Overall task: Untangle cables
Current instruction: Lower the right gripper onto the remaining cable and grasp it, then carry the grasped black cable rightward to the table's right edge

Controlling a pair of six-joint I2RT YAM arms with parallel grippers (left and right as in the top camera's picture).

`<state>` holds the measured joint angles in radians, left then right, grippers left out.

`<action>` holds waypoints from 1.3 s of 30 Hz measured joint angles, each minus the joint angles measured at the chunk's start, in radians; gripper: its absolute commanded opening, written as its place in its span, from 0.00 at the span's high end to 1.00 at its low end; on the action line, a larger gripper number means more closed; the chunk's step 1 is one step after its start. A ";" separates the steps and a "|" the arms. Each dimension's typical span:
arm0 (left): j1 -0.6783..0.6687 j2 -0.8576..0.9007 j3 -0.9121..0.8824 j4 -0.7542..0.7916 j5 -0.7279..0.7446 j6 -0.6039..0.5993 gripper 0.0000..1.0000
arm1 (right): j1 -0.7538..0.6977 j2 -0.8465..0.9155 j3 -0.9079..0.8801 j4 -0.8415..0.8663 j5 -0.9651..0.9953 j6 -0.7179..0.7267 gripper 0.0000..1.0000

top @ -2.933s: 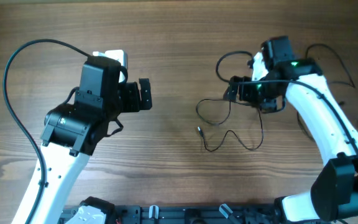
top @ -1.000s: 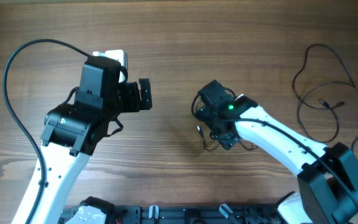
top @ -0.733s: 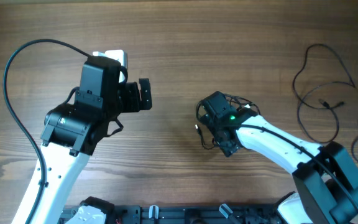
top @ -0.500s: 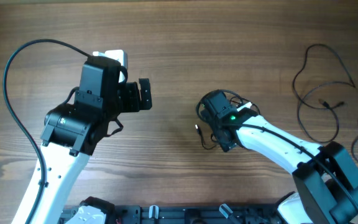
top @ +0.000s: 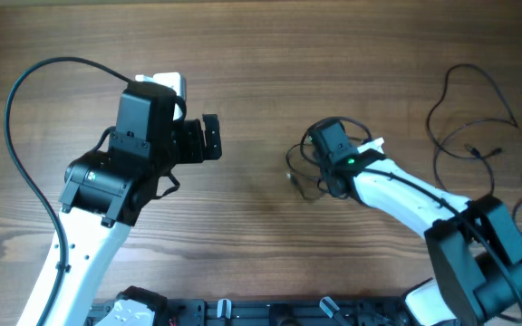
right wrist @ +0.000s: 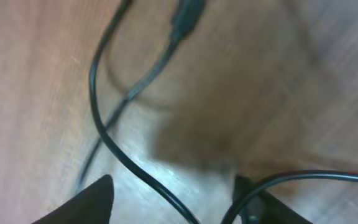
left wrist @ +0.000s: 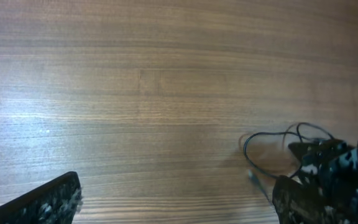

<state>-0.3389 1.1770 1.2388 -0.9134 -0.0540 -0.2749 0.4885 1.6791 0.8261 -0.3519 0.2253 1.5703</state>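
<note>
The wooden tabletop [top: 270,54] fills the frame. The left arm [top: 107,181] rises from the lower left, and the right arm [top: 406,195] reaches from the lower right toward the centre. The left end effector [top: 214,138] hangs left of centre, well apart from any wire; in its wrist view its two fingers [left wrist: 45,202] stand wide apart with nothing between them. The right end effector [right wrist: 166,208] is low over the tangled cables [top: 308,172] just right of centre, its fingers spread, with a thin black wire passing through the gap untouched by either pad. Two loose cables [top: 483,151] lie apart at the right edge. A small plug [top: 290,177] juts from the tangle's left side.
</note>
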 measured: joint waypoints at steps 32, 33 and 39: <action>0.000 0.000 0.000 0.001 0.000 0.000 0.00 | -0.081 -0.122 0.418 -0.157 0.136 -0.625 0.96; 0.000 0.000 0.000 0.000 0.000 0.000 0.00 | -0.099 -0.122 0.434 -0.153 0.153 -0.632 0.96; 0.000 0.000 0.000 0.000 0.000 0.000 0.00 | -0.242 -0.122 0.462 -0.064 0.226 -0.658 0.95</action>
<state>-0.3389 1.1770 1.2388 -0.9134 -0.0540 -0.2749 0.2462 1.5566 1.2877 -0.4160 0.4511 0.9119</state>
